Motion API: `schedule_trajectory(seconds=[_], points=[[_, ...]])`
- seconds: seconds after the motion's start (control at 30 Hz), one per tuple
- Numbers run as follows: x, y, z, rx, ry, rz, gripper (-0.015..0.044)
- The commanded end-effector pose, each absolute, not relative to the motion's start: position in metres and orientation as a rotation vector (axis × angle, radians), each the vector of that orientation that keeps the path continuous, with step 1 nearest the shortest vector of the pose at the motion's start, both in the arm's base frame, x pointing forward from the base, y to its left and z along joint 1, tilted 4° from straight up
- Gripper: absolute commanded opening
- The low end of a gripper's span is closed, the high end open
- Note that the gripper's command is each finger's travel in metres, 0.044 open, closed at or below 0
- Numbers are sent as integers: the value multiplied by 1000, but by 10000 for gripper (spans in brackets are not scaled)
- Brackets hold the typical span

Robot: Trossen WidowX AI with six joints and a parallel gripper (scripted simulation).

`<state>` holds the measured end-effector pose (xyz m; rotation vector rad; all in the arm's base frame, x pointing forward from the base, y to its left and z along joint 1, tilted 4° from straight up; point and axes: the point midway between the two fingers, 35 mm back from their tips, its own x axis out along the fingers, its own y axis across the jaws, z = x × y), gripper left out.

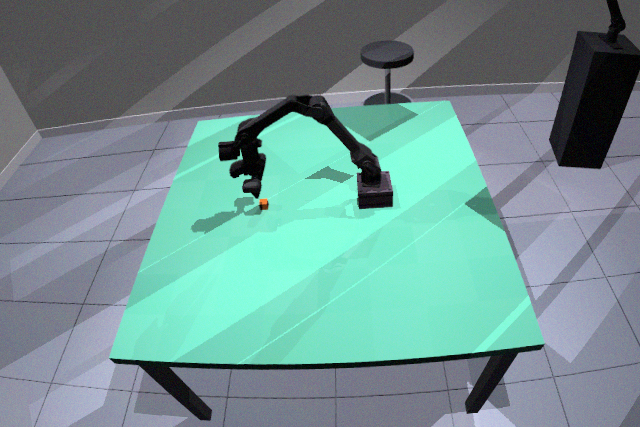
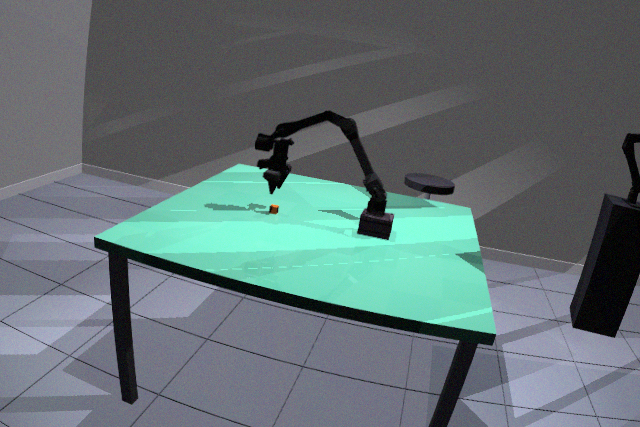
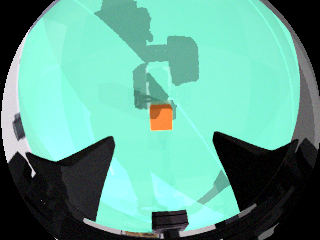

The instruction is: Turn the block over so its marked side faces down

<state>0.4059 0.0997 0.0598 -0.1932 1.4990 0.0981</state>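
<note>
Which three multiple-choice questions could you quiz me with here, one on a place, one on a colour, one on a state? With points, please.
1. Where is the block [image 1: 263, 204] [image 2: 273, 209] [image 3: 161, 118]?
A) on the stool
B) on the table [image 1: 330, 319] [image 2: 310, 257] [image 3: 240, 90]
C) on the floor

2. What colour is it?
A) orange
B) blue
C) white

3. How is the gripper [image 1: 254, 192] [image 2: 275, 189] [image 3: 164, 139]?
A) shut on the block
B) shut on nothing
C) open

Answers:
1 B: every view shows it resting on the tabletop.
2 A: its faces look orange, clearest in the wrist view.
3 C: the wrist view shows the fingers wide apart, nothing between them.
</note>
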Motion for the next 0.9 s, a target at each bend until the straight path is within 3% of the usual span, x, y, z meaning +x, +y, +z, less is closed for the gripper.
schedule_trajectory(seconds=[0.0,0.87], points=[[404,98,31,-190,1525,98,440],[406,96,-7,-190,1525,98,440]])
